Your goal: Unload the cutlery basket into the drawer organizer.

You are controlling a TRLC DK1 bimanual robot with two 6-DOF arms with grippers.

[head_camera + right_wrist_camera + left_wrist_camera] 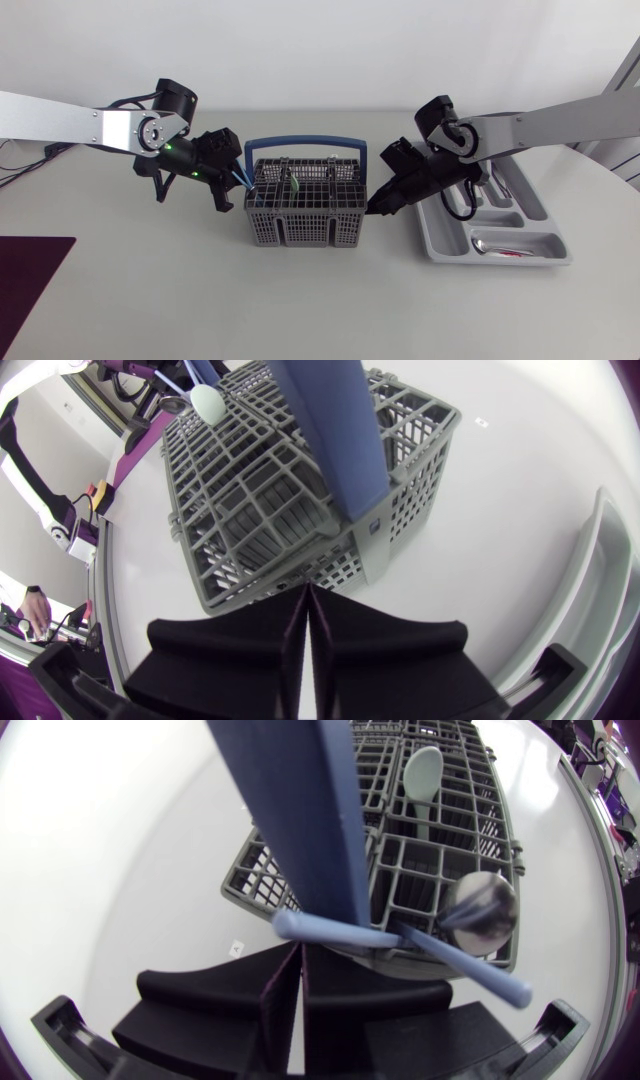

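A pale, matte tabletop point(300, 310) fills the scene, and a dark purple mat point(30, 275) lies at its near left corner. The grey plastic cutlery basket point(300, 215) stands in the middle of the tabletop, towards the far edge, with its blue carrying handle point(300, 143) arching over it.

The grey drawer organizer point(436, 240) sits near the tabletop's right edge, just beside the basket but apart from it. One spoon point(492, 245) lies in its nearest compartment. More cutlery lies in the long compartments, partly hidden by the right arm.

The left gripper point(228, 178) is at the basket's left side with its two fingers pressed together and nothing between them. Just ahead of its fingertips, two light blue utensil handles point(340, 932) stick out over the basket's rim. A metal spoon bowl point(482, 910) stands up beside them. A pale green spoon point(422, 775) stands deeper in the basket.

The right gripper point(380, 207) is at the basket's right side, between basket and organizer. Its fingers are also closed against each other and hold nothing.
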